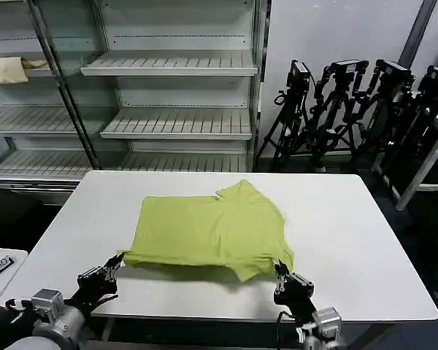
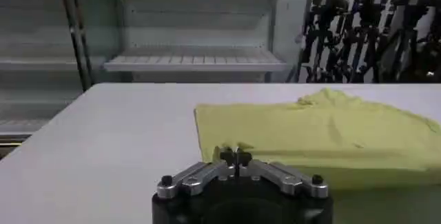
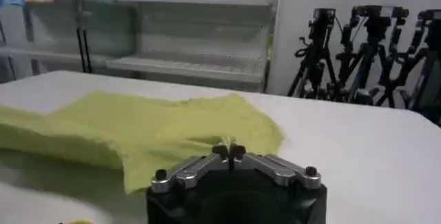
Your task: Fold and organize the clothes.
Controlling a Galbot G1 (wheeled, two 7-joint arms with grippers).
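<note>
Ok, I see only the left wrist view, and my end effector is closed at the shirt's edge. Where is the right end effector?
Observer: The right end effector is at the near right corner of the T-shirt, closed on the fabric there.
Operator: Is the shirt fully on the table?
Observer: Yes. In the head view it lies around the middle of the white table, its near edge a little raised between the left end effector and the right one.
Operator: Is another cloth around?
Observer: A small pale yellow cloth sits on a shelf at the back left, away from the table.
</note>
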